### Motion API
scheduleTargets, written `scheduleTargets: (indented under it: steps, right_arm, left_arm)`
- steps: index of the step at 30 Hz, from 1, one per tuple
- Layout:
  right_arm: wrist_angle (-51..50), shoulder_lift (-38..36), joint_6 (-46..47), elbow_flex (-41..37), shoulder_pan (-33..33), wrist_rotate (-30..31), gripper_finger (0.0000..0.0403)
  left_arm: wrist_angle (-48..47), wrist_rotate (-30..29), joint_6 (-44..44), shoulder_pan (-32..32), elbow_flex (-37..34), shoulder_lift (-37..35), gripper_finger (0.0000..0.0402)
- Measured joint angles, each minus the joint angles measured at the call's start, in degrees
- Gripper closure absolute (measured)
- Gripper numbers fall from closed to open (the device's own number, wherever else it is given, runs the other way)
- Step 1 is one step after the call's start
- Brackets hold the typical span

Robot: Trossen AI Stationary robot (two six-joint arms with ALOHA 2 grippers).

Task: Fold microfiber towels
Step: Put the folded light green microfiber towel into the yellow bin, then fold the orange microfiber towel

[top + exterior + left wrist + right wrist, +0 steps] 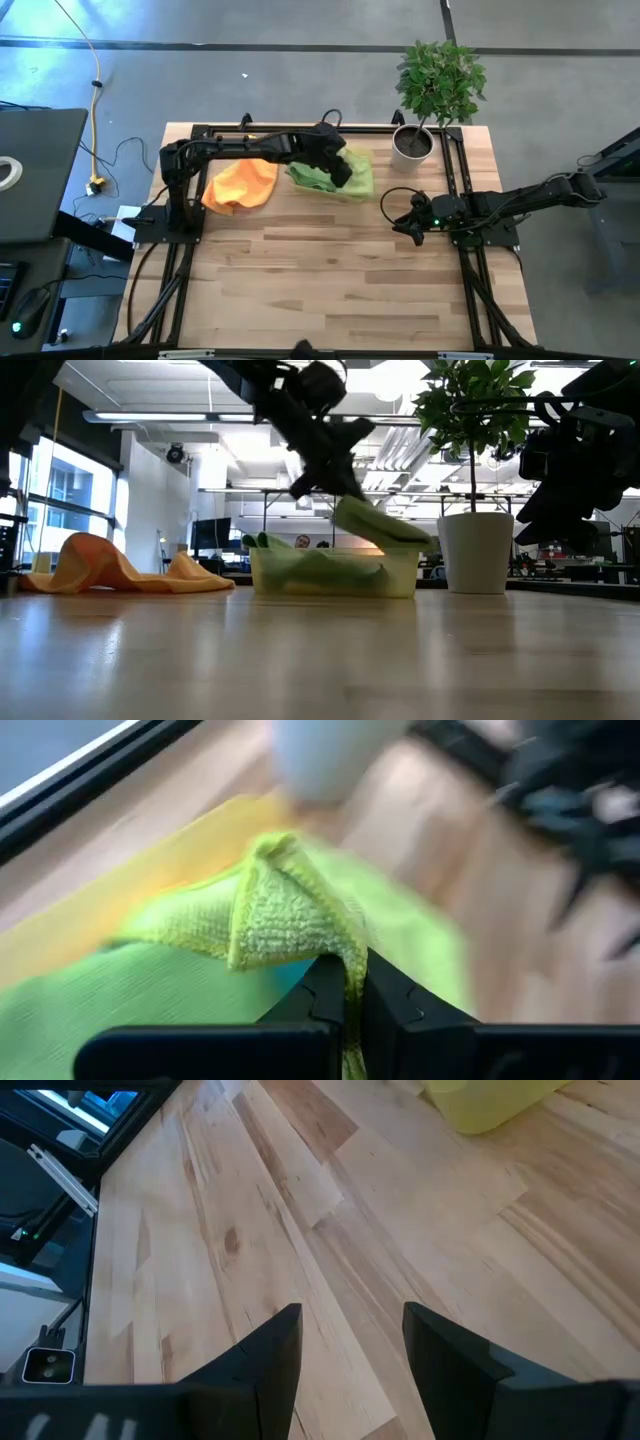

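Note:
A shallow yellow tray (362,182) stands at the table's far middle, holding light green microfiber towels (312,176). A bit of teal blue cloth (296,970) shows under them. My left gripper (341,170) hangs over the tray, shut on one light green towel (380,525). An orange towel (240,185) lies crumpled on the table left of the tray. My right gripper (345,1350) waits open above bare wood by the table's right side, holding nothing. My left gripper pinches a bunched ridge (348,958) of the light green towel between its two fingers, slanting down from above and from the left. The pinched part is raised above the tray. The towel slopes down from the fingers, and its lower end (405,538) lies on the tray.
A white pot with a green plant (412,143) stands just right of the tray at the far edge. Black frame rails (465,170) run along the table's left, far and right sides. Bare wood (330,280) fills the middle and near part of the table.

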Motion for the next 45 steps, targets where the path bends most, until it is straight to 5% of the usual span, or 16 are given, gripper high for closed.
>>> scheduleTargets:
  steps: [11,25,39,45]
  right_arm:
    - [0.0,0.0,0.0,0.0,0.0,0.0,0.0236]
    - [0.0,0.0,0.0,0.0,0.0,0.0,0.0236]
    - [0.0,0.0,0.0,0.0,0.0,0.0,0.0236]
    - [0.0,0.0,0.0,0.0,0.0,0.0,0.0236]
  left_arm:
    - [-13.8,-1.4,4.0,5.6,0.0,-0.2,0.039]
    - [-20.1,-3.9,4.4,7.1,0.0,-0.4,0.0379]
    - [-21.9,-9.0,2.3,7.3,0.0,-6.7,0.0229]
    - [-28.5,-5.5,-1.1,5.2,0.0,-10.0,0.0214]
